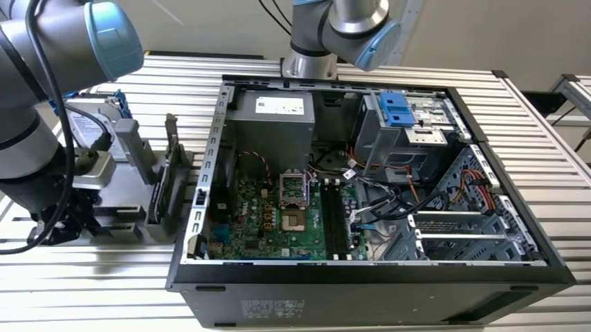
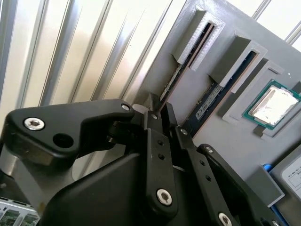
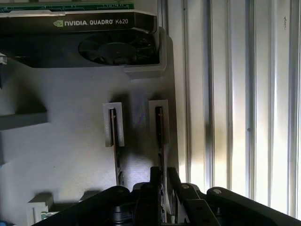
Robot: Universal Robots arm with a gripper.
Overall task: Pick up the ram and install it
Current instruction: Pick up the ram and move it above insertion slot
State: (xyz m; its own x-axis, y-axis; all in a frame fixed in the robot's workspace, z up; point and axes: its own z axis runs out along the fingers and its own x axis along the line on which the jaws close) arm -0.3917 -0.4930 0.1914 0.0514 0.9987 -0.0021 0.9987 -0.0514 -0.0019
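Observation:
In both wrist views, two ram sticks stand on edge in slots of a grey parts holder [image 2: 197, 122] [image 3: 70, 155]. My gripper [image 2: 161, 109] [image 3: 163, 173] straddles one ram [image 2: 176, 77] [image 3: 160, 134], one finger on each side with hardly any gap, so it looks shut on that stick. The stick still sits in its slot. The other ram [image 2: 221, 87] [image 3: 114, 141] stands free one slot over. In the exterior view the arm [image 1: 46, 131] hangs over the holder [image 1: 124, 207] at the exterior view's left, and the motherboard's long black memory slots [image 1: 337, 221] lie inside the case.
The open computer case [image 1: 461, 228] fills the middle of the slatted metal table [image 1: 83, 277]. A graphics card [image 3: 94, 42] and a square silver processor [image 2: 273, 104] also sit on the holder. A drive with a blue part [image 2: 287, 176] lies at its edge.

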